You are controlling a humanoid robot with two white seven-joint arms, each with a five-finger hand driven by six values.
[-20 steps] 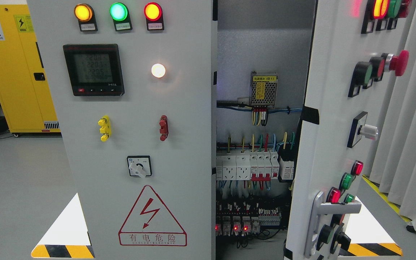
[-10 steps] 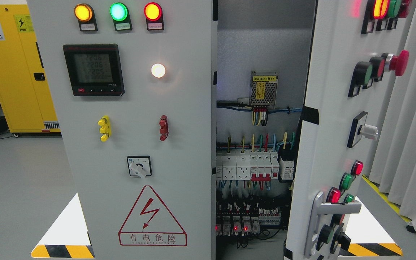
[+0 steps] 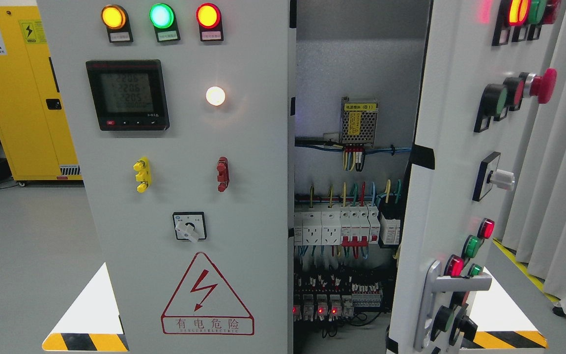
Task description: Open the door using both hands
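Observation:
A grey electrical cabinet fills the head view. Its left door (image 3: pixel 184 162) faces me flat, carrying four lit lamps, a digital meter (image 3: pixel 127 95), a rotary switch (image 3: pixel 189 226) and a red lightning warning triangle. The right door (image 3: pixel 447 172) stands swung out towards me, edge-on, with push buttons, a red mushroom button (image 3: pixel 544 85) and a metal handle (image 3: pixel 447 290) low down. Between the doors the cabinet interior (image 3: pixel 352 216) shows breakers, coloured wires and a small power supply. Neither of my hands nor arms shows in the picture.
A yellow safety cabinet (image 3: pixel 17 93) stands at the far left on the grey floor. Grey curtains (image 3: pixel 558 162) hang at the right, close to the open door. Yellow-black hazard markings (image 3: pixel 86 341) lie on the floor at both lower corners.
Only the digits on the meter display flicker; the doors and everything else stay where they were.

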